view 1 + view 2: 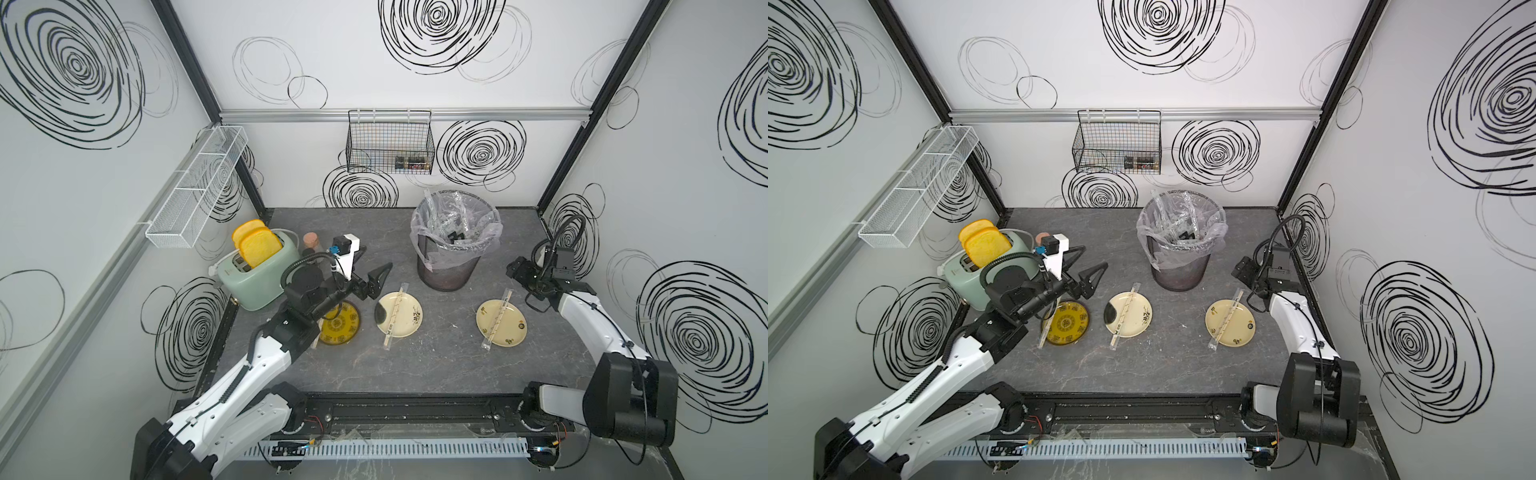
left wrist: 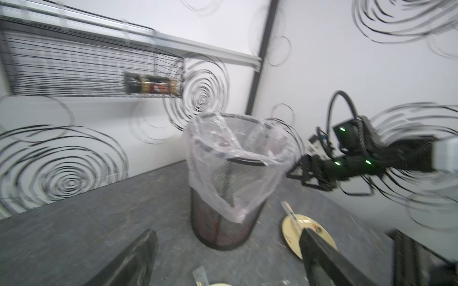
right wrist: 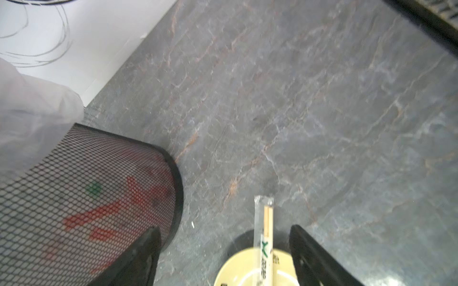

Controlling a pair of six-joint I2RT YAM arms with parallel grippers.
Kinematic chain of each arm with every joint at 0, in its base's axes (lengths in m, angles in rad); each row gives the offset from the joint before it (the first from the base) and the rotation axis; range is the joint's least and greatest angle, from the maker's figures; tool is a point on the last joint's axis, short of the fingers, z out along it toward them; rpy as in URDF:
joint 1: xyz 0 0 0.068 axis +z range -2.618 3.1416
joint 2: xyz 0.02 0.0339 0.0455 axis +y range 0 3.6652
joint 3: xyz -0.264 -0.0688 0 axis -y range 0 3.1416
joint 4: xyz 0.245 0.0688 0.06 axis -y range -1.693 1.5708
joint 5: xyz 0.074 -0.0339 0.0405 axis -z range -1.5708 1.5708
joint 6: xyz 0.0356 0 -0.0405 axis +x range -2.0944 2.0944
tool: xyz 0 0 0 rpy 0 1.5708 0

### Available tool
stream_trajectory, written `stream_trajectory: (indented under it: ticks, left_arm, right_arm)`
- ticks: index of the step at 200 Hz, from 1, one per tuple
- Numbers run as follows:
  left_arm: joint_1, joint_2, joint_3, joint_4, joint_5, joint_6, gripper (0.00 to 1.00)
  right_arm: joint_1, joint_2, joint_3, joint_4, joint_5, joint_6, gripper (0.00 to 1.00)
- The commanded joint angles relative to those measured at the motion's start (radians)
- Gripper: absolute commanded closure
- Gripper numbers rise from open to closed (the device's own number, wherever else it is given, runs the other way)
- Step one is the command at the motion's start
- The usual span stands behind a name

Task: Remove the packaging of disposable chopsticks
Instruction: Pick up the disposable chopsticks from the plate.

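Hovering, both tools spread & empty: left gripper over table's left part, right gripper above far tip of chopsticks on right-side plate. Packaging still on all 3 pairs, mid-table; bin nr back edge. Risk: slick sleeve slips from pinch, or grab drags plate, rolling sticks off.
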Motion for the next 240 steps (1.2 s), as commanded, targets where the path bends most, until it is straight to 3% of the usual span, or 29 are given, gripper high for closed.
stream_trajectory:
  ticks: [1,39,82,129,240]
  left_arm:
    - [-0.054,0.026,0.103,-0.229,0.286,0.149,0.07]
    - [-0.112,0.04,0.137,-0.263,0.435,0.224,0.08]
    - [-0.126,0.063,0.11,-0.249,0.449,0.218,0.08]
    - [-0.143,0.066,0.088,-0.247,0.484,0.214,0.06]
    - [-0.149,0.066,0.088,-0.268,0.492,0.226,0.05]
  right_arm:
    - [0.001,-0.008,-0.016,-0.151,-0.084,0.016,0.24]
    - [0.009,-0.03,-0.053,-0.265,-0.067,-0.039,0.36]
    - [0.056,-0.048,-0.071,-0.309,-0.029,-0.05,0.4]
    - [0.116,0.031,-0.076,-0.296,0.014,-0.046,0.47]
    - [0.12,0.088,-0.128,-0.21,0.018,-0.025,0.67]
